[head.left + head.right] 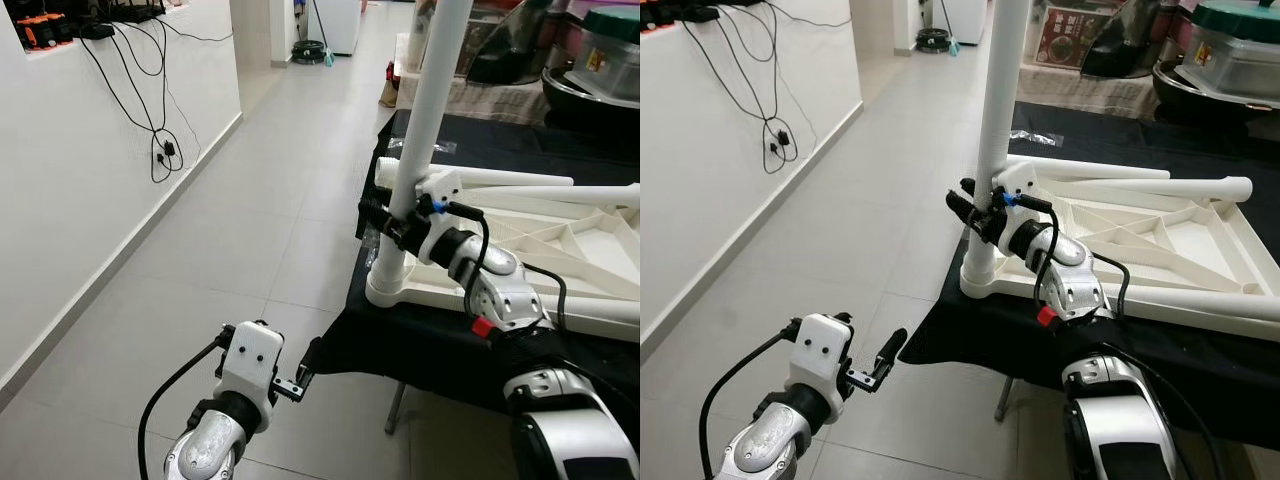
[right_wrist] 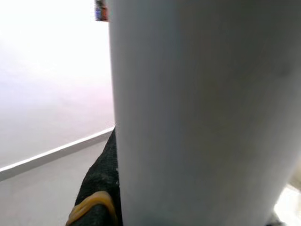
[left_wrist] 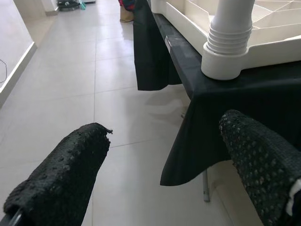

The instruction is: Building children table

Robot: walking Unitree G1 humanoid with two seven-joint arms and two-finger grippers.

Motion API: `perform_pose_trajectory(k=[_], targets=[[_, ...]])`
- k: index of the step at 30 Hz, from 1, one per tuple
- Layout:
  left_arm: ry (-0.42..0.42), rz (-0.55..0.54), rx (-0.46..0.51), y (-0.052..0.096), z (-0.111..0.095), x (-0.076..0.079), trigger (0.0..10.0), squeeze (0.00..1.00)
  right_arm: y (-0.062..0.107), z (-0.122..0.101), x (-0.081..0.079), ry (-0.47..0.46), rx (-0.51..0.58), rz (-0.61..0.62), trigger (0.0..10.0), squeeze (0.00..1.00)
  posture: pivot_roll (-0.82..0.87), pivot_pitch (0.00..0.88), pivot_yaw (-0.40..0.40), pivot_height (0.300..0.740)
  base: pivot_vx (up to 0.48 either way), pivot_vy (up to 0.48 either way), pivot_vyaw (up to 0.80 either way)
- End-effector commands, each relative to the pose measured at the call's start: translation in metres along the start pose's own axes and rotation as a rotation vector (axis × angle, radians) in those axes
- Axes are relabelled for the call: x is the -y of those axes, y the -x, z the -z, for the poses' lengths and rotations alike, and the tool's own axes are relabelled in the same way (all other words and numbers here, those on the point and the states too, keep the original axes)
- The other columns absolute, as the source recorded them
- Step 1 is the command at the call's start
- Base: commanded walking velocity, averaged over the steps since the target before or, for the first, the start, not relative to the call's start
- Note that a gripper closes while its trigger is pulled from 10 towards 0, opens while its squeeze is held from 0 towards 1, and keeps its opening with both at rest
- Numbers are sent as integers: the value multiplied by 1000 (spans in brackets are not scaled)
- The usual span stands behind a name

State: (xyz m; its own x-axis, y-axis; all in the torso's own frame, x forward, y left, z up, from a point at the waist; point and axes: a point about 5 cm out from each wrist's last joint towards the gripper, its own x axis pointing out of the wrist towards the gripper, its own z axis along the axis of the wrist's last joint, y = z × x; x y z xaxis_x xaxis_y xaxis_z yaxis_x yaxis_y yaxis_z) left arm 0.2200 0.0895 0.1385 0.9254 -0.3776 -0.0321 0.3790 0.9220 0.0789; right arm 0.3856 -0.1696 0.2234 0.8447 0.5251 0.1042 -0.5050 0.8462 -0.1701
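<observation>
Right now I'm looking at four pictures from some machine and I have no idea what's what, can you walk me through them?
This is a humanoid robot with two silver arms. The two wide pictures come from its head, looking down. The other two come from cameras on its wrists.

An upside-down white children's table top lies on a black-draped table, with loose white legs lying on it. One white leg stands upright in a corner socket.

The right end effector is shut on that upright leg; its wrist picture shows the leg very close up. The left end effector hangs open above the tiled floor, holding nothing.
</observation>
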Motion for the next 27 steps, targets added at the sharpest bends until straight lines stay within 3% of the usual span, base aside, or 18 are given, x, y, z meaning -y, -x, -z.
perform_pose_trajectory(k=[1, 14, 27], targets=[[2, 7, -20, -1, 4, 1, 10000, 0, 7, 18, 10, -7, -91, 99, 10000, 0, 64, 131, -35, 740, 0, 0, 0], [1, 6, -21, 0, 4, 1, 10000, 0, 9, 20, 29, -40, -96, 367, 10000, 0, 72, 141, -34, 740, 0, 0, 0], [1, -1, -13, 0, 2, -1, 10000, 0, 12, 27, 33, -67, -98, 528, 10000, 0, 75, 143, -30, 740, 0, 0, 0]])
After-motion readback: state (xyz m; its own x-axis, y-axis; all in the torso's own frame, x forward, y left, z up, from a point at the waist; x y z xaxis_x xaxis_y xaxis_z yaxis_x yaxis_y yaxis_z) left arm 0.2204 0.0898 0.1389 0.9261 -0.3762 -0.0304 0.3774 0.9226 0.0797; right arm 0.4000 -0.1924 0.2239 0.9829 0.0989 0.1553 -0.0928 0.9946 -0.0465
